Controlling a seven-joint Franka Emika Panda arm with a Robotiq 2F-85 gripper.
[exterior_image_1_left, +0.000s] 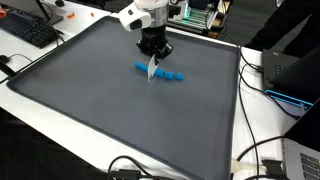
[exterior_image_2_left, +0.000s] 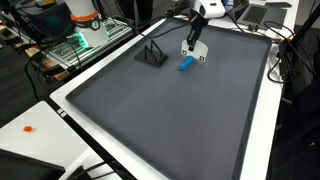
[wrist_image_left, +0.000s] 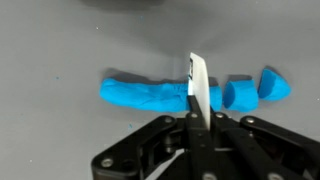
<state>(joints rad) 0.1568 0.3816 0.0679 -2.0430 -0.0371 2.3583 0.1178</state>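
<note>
Gripper: we are seeing the gripper (wrist_image_left: 200, 122) clamped hard on a white blade (wrist_image_left: 198, 80), its jaws pressing flat on both faces, probably to keep the thin tool from twisting.
Blade: it is sticking straight out past the fingertips, edge down, and crossing the blue dough roll (wrist_image_left: 145, 95) squarely, which we judge suits a clean slice.
Dough: the long uncut stretch is lying to one side of the blade and touching it. In an exterior view the roll (exterior_image_1_left: 142, 68) is sitting directly beneath the tool.
Cut pieces: the short cut pieces (wrist_image_left: 250, 90) are resting on the blade's other side, just beside it and in line with the roll.
Mat: the grey mat (exterior_image_1_left: 100, 115) is carrying everything, giving the blade a flat bed below.
Surroundings: a black stand (exterior_image_2_left: 152, 55) is standing well apart from the tool, and a keyboard (exterior_image_1_left: 28, 30) is lying farther off, beyond the mat's edge.
Writing: we are finding a white mark like a 2 on a round dark badge, on the orange-banded white cylinder.
</note>
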